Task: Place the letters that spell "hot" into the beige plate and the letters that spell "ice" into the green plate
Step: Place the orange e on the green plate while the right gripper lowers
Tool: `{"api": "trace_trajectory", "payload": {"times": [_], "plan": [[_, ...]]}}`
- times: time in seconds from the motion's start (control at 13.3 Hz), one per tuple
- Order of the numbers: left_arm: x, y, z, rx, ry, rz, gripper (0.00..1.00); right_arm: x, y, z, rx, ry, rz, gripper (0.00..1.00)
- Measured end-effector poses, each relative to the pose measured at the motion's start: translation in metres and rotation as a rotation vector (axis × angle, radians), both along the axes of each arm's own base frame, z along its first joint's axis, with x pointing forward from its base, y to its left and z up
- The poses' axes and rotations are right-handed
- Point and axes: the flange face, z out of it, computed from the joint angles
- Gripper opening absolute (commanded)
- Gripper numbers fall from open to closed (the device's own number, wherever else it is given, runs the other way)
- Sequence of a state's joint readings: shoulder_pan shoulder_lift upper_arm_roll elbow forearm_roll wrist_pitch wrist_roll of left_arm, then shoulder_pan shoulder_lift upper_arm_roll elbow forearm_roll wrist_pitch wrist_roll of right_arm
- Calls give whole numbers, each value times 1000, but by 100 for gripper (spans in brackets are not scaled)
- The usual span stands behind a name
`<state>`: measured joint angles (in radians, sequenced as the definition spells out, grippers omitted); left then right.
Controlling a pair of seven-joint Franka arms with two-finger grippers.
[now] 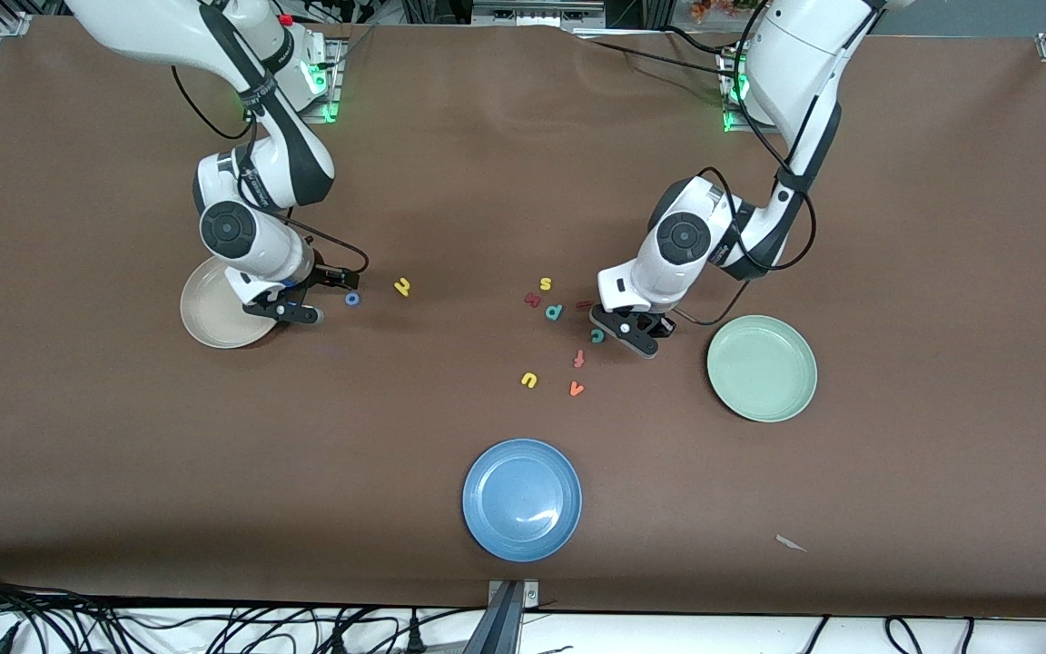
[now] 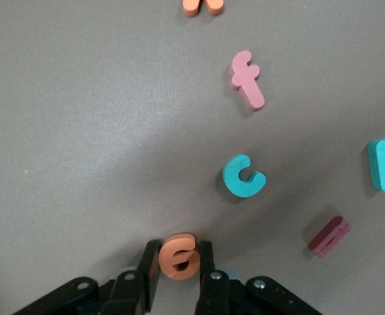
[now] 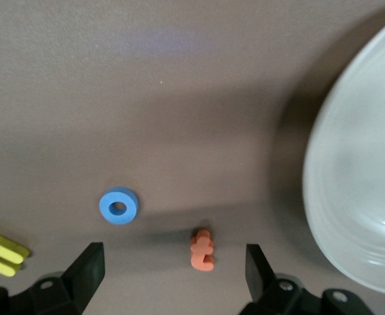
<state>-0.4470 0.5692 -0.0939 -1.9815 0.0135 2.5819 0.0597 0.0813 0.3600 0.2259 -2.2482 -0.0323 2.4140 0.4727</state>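
My left gripper (image 2: 179, 253) is shut on the orange e (image 2: 179, 256), low at the table and beside the green plate (image 1: 762, 368). Close by lie the teal c (image 2: 244, 176) and the dark red i (image 2: 329, 235). My right gripper (image 3: 173, 262) stands open low over the table at the edge of the beige plate (image 1: 214, 313), with the orange t (image 3: 202, 249) lying loose between its fingers. The blue o (image 1: 352, 298) and then the yellow h (image 1: 402, 287) lie beside it, toward the table's middle. In the front view both grippers hide the e and the t.
Other letters lie around the left gripper (image 1: 629, 331): a teal p (image 1: 555, 312), a yellow s (image 1: 545, 284), a red-orange f (image 1: 579, 359), a yellow u (image 1: 528, 380) and an orange v (image 1: 577, 389). A blue plate (image 1: 521, 499) sits near the front edge.
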Motion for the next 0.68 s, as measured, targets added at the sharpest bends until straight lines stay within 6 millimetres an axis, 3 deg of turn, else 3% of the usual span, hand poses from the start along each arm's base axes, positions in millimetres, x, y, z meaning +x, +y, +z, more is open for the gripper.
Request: {"api": "trace_trajectory", "payload": {"times": [0.15,0.3,0.45,0.68], "plan": [[7,7,16,4,-3,3,0,-2,0,-8,2,10,3,95],[20,31,40,21,10,-33,0,-2,0,-9,1,14,4,91],[38,69,57,32,3,-101,0,-2,-1,-9,2,15,14,85],[59,130,56,67,-2,-186,0,-1,-3,-10,7,16,39,84]]}}
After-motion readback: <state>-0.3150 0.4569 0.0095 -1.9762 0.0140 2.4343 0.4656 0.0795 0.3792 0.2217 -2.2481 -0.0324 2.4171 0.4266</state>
